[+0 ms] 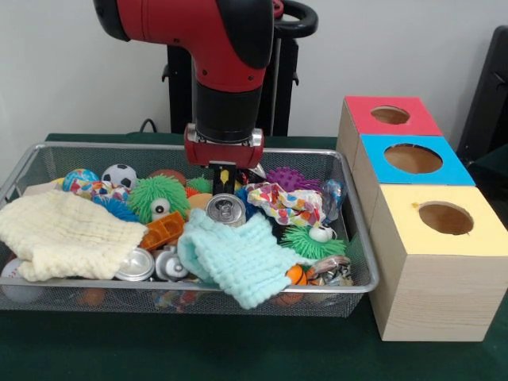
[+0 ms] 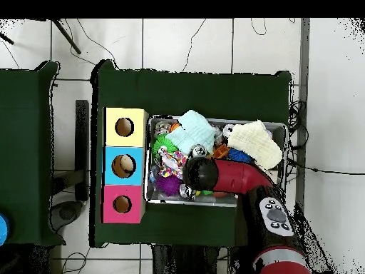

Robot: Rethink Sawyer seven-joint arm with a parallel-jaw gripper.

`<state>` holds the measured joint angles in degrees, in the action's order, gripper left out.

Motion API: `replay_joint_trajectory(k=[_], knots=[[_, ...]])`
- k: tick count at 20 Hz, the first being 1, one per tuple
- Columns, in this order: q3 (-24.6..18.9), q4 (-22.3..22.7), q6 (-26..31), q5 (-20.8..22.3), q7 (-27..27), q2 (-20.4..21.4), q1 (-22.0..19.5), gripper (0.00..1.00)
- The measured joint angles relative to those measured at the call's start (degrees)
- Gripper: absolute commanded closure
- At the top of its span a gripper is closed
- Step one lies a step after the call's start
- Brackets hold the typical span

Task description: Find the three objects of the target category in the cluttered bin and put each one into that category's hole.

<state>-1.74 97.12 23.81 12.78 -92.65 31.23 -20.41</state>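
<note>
The wire mesh bin (image 1: 198, 283) sits on the green table and is full of toys and cloths; it also shows in the overhead view (image 2: 149, 160). One silvery can (image 1: 226, 209) stands upright in the middle with its pull-tab top showing; it also shows from above (image 2: 199, 150). Two more cans (image 1: 135, 266) (image 1: 171, 264) lie near the front rim, half under cloths. My gripper (image 1: 225, 176) reaches down to the upright can, closing on it. In the overhead view the arm (image 2: 228, 176) hides the gripper.
Three wooden boxes with round holes stand right of the bin: red (image 1: 389, 115), blue (image 1: 413, 159), yellow (image 1: 444, 218). A pale yellow cloth (image 1: 63, 234) and a mint cloth (image 1: 242, 254) cover part of the clutter. Green fuzzy toys (image 1: 159, 197), a purple spiky toy (image 1: 290, 178) and balls (image 1: 121, 175) surround the cans.
</note>
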Motion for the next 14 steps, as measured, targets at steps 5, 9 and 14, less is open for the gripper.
replay_joint_trajectory(k=[5, 9, 14], knots=[[-0.02, 0.91, -1.1, 0.0, 0.0, 0.12, -0.01, 1.0], [-0.02, 1.48, -1.91, 0.0, 0.0, 0.35, -0.01, 1.0], [-0.02, 1.97, -2.1, 0.0, 0.0, 0.74, -0.01, 1.0]])
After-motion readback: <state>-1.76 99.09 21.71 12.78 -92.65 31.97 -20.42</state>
